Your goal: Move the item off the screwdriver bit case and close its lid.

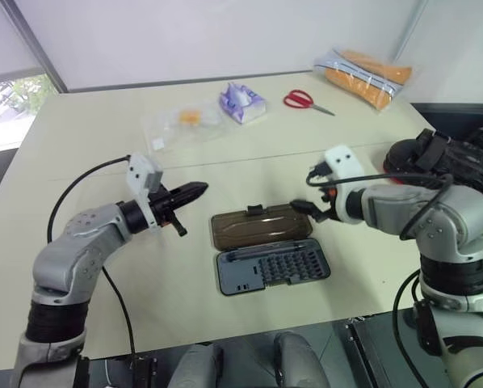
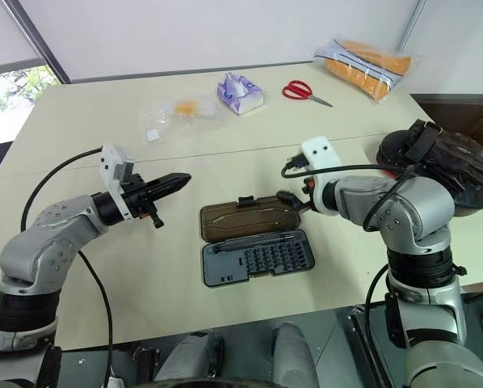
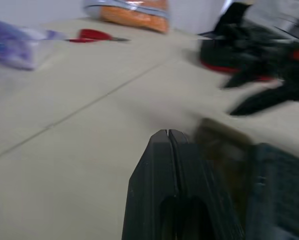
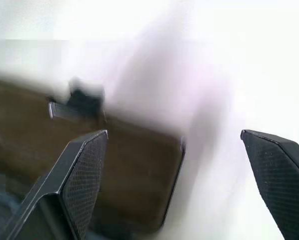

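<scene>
It looks like a plain test room or lab. A wide beige table (image 1: pixel 80 153) stands against bare white walls (image 1: pixel 225 32), with a window (image 1: pixel 7 101) at one side. Unrelated objects are spread on it: scissors (image 1: pixel 306 100), a tissue pack (image 1: pixel 241 102), a bit case (image 1: pixel 267 246).

Translucent smooth plastic lid (image 2: pixel 248 220), matt padded mitt (image 2: pixel 447 166), textured fingers (image 4: pixel 84 170)

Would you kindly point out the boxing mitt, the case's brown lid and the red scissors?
boxing mitt (image 2: pixel 447 166): right eye view, padded top.
brown lid (image 1: pixel 258 228): left eye view, panel centre.
red scissors (image 1: pixel 299 99): left eye view, handles.
</scene>
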Available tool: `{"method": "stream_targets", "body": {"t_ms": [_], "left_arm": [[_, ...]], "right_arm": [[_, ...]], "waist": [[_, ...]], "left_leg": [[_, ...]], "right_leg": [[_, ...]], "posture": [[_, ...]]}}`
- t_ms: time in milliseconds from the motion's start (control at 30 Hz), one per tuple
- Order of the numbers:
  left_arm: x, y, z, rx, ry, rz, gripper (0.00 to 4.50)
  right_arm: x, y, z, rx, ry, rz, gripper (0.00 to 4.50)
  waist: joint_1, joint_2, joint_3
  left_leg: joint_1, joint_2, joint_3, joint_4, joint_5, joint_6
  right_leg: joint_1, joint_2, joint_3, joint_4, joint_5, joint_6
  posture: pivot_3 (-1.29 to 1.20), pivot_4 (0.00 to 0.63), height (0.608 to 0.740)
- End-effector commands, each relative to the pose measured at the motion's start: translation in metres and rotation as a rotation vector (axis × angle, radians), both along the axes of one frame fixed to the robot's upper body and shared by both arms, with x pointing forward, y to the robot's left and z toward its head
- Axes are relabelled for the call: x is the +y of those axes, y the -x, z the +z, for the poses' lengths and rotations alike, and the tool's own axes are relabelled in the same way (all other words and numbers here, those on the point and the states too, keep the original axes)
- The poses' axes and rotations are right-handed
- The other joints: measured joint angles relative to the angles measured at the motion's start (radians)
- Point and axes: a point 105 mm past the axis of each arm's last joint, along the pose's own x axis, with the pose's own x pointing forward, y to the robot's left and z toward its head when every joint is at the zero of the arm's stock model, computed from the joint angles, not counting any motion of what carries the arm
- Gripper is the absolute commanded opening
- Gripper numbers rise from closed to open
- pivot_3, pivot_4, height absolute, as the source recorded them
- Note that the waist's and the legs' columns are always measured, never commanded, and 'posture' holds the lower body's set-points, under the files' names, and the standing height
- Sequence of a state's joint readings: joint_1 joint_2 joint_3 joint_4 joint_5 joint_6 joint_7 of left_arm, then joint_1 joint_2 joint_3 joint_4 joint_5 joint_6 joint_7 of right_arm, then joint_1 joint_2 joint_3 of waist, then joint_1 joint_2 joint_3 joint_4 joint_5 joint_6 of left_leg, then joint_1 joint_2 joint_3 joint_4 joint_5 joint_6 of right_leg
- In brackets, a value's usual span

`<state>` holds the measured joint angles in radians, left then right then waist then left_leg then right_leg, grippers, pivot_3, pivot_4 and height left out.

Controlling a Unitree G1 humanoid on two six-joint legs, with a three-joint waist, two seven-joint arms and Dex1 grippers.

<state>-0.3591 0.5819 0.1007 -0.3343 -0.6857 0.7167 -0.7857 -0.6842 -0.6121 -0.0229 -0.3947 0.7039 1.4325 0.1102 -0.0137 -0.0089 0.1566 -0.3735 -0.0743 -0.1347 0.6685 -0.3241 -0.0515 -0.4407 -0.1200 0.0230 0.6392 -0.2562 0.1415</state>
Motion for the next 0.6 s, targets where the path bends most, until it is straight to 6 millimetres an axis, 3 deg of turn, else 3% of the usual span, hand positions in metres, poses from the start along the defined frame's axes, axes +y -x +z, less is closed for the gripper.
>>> {"method": "stream_targets", "body": {"t_ms": [33,300,600], "left_arm": [[-0.023,0.024,-0.006,0.017,-0.091,-0.239,0.00],[-0.033,0.034,-0.052,0.112,-0.235,-0.439,0.00],[-0.036,0.048,-0.074,0.160,-0.293,-0.558,0.00]], "right_arm": [[0.006,-0.005,0.024,-0.173,0.011,0.045,4.41],[0.018,-0.024,0.021,-0.168,-0.049,0.203,4.41],[0.041,-0.035,0.007,-0.179,-0.008,0.324,4.41]], "waist": [[-0.003,0.000,0.000],[-0.006,0.000,0.000],[-0.006,0.000,0.000]], "left_leg": [[0.000,0.000,0.001,0.000,0.000,0.000],[0.000,0.001,0.003,-0.001,0.000,0.000],[0.000,0.001,0.001,-0.001,0.000,0.000]], "right_leg": [[0.000,0.000,0.000,0.000,0.000,0.000],[0.000,0.001,0.000,-0.001,0.000,0.000],[0.000,0.001,0.000,-0.001,0.000,0.000]], "posture": [[0.00,0.150,0.740],[0.00,0.150,0.740],[0.00,0.150,0.740]]}}
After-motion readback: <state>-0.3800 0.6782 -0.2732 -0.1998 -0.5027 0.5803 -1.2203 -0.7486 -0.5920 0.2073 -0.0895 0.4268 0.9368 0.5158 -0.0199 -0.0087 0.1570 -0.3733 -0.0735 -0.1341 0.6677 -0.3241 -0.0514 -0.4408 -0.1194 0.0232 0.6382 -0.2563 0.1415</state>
